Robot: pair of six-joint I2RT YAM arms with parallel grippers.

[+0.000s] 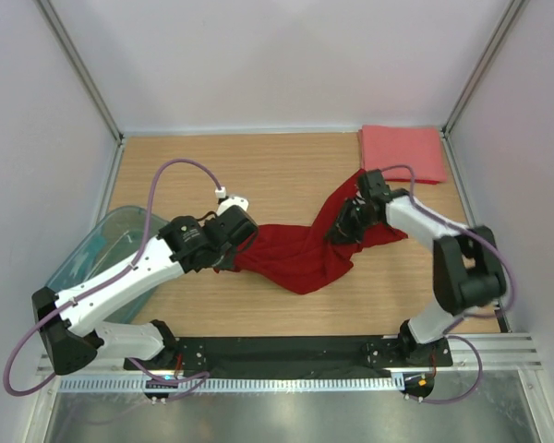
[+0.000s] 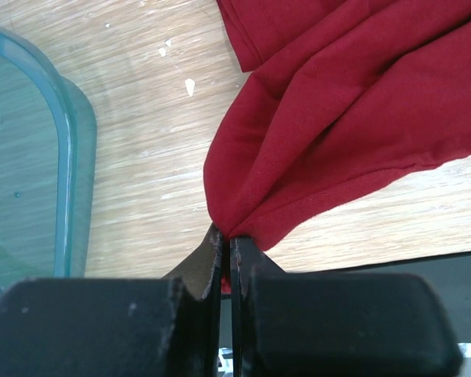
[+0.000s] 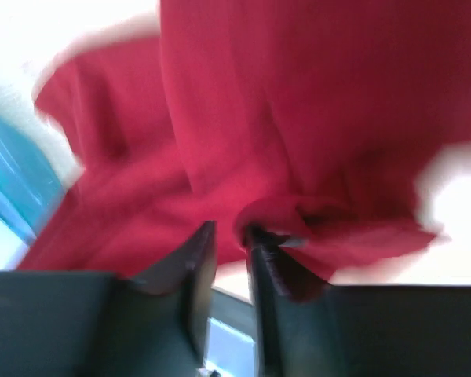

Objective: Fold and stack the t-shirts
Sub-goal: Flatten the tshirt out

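Dark red shirt (image 1: 300,258) hung stretched and crumpled between the two arms over the middle of the wooden table (image 1: 286,171), its near fold sagging onto the boards. The left gripper (image 2: 226,242) had its fingers pressed together on a bunched edge at the shirt's left end, just right of the teal plastic bin (image 1: 97,247), while the right gripper (image 1: 349,220), blurred in its own camera, was opening to let go of a gathered fold at the right end. The pink shirt (image 1: 402,153) lay folded to a rectangle in the far right corner.
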